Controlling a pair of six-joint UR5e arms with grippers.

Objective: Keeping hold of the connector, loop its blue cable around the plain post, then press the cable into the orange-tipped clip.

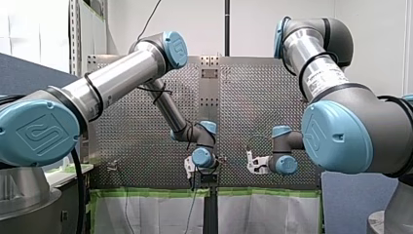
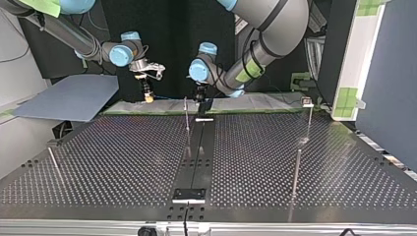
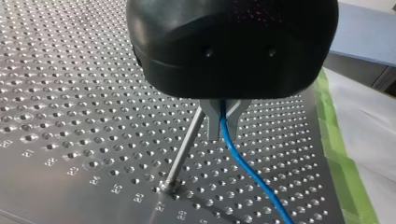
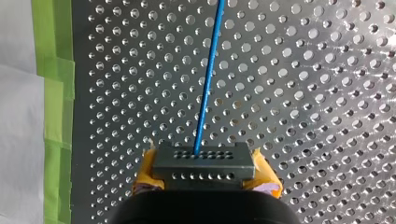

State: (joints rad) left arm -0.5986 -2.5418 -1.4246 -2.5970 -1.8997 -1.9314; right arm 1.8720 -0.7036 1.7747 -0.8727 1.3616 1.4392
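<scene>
The loop depends first on our right gripper (image 4: 205, 170). Its yellow pads (image 4: 148, 171) are clamped on either end of the small grey block-shaped connector (image 4: 204, 160), and we judge that this grip must neither slacken nor twist while the cable is led about. The thin blue cable (image 4: 208, 79) leaves the connector's face and runs straight ahead of the right gripper over the silver perforated metal table (image 4: 303, 93). Strips of green tape (image 4: 51, 70) line the table's edge beside it. Further along the cable, our black left gripper (image 3: 222, 122) has its narrow metal fingers (image 3: 212, 123) pinched together on the blue cable, which drops out from between them and trails off across the holes. The plain post (image 3: 184, 149), a slim bare steel rod, stands just beside those fingers and does not appear to touch the cable, so we judge the wrap not yet begun. We would sweep the left gripper around the post's far side, low on the rod and with a little slack. That way the cable bears on the steel rather than tugging at the connector, and it does not ride up over the top. Across the table other rods stand well apart, and we cannot pick out the orange-tipped clip with any certainty.
</scene>
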